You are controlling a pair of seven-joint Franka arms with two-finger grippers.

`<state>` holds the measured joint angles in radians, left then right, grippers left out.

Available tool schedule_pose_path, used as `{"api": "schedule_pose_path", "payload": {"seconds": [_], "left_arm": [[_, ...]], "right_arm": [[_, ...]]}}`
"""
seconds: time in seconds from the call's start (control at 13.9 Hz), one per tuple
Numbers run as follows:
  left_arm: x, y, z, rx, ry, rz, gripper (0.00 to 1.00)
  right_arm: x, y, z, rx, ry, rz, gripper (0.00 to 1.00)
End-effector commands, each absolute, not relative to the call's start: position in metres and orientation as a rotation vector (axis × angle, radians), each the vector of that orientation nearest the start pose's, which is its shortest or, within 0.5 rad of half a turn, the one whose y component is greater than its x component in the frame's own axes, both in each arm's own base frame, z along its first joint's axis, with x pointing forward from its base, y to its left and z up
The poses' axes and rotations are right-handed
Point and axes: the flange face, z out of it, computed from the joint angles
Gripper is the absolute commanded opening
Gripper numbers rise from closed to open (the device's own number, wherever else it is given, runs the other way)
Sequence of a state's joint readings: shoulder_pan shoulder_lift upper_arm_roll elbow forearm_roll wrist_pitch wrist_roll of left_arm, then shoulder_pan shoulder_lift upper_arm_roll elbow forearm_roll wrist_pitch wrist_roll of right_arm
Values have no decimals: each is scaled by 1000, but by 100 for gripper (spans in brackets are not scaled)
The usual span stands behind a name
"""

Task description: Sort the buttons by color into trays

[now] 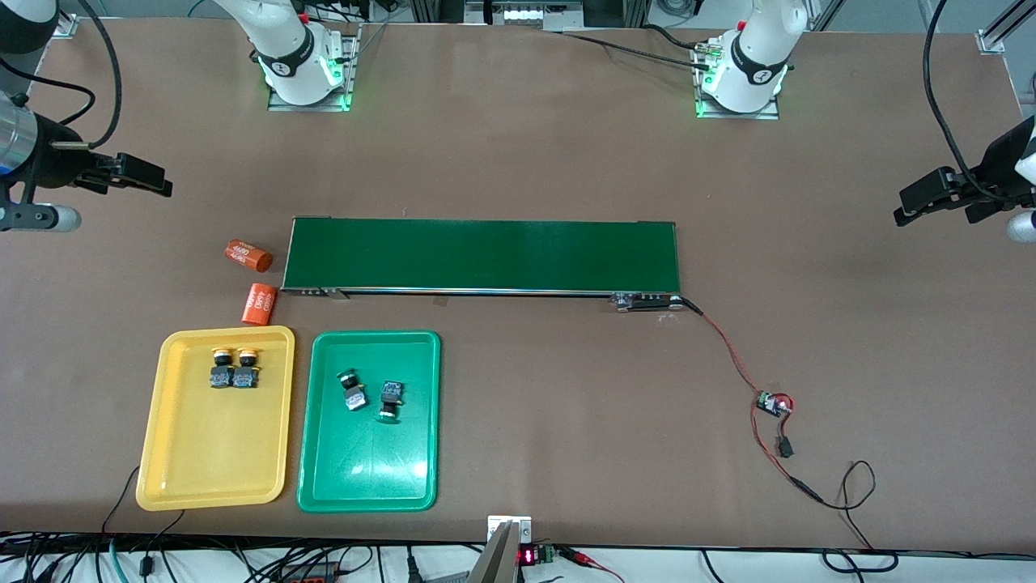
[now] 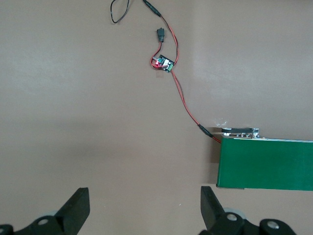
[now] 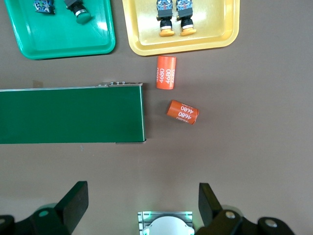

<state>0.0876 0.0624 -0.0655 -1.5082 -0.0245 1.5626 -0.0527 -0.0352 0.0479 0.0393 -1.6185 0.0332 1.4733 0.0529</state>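
Two yellow-capped buttons [image 1: 222, 368] [image 1: 246, 368] lie side by side in the yellow tray [image 1: 210, 453]. Two green-capped buttons [image 1: 351, 391] [image 1: 390, 400] lie in the green tray [image 1: 368, 474] beside it. The right wrist view shows the yellow tray [image 3: 210, 41] with its buttons [image 3: 166, 14] and the green tray [image 3: 58, 44] with a button [image 3: 78, 10]. My right gripper [image 1: 150, 180] [image 3: 142, 205] is open and empty over bare table at the right arm's end. My left gripper [image 1: 919, 202] [image 2: 145, 210] is open and empty over bare table at the left arm's end.
A long dark green conveyor belt [image 1: 481, 255] [image 2: 264, 164] [image 3: 68, 115] lies across the middle. Two orange cylinders [image 1: 248, 255] [image 1: 259, 304] lie between its end and the yellow tray. A red-and-black wire with a small circuit board [image 1: 773, 403] [image 2: 163, 63] runs from its other end.
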Motion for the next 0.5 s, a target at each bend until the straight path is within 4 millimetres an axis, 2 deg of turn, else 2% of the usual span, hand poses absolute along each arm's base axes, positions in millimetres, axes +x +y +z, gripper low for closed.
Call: {"api": "schedule_pose_path", "payload": {"seconds": [0.0,0.43], "left_arm": [[567,14,625,-3163,-99,-15,100],[564,9,628,-3163,-85,-10,100]], "right_arm": [[553,6,564,-3117,84,253,100],[567,8,563,-3122,65,231,100]]}}
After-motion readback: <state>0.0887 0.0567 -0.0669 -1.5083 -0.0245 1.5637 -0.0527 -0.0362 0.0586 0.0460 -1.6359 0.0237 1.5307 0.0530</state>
